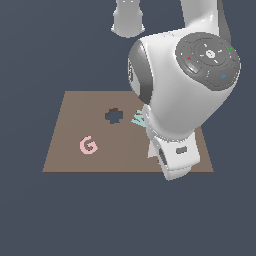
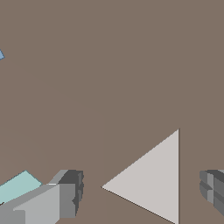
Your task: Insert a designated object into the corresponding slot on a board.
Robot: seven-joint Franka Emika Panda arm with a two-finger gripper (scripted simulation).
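Note:
The designated object, a pale grey-white triangle (image 2: 153, 181), lies flat on the brown board (image 2: 109, 78) between my two grey fingers. My gripper (image 2: 142, 192) is open, one finger (image 2: 65, 197) on each side of the triangle, with gaps to it. In the exterior view the arm hides the gripper, and only a pale sliver of the triangle (image 1: 149, 151) shows beside the wrist on the board (image 1: 70, 130). The slot is hidden.
A pink G (image 1: 88, 145) lies on the board toward the exterior view's left. A dark scalloped hole (image 1: 114, 116) sits near the board's middle. A teal W (image 1: 138, 120) peeks out beside the arm, also teal (image 2: 17, 186) near one finger.

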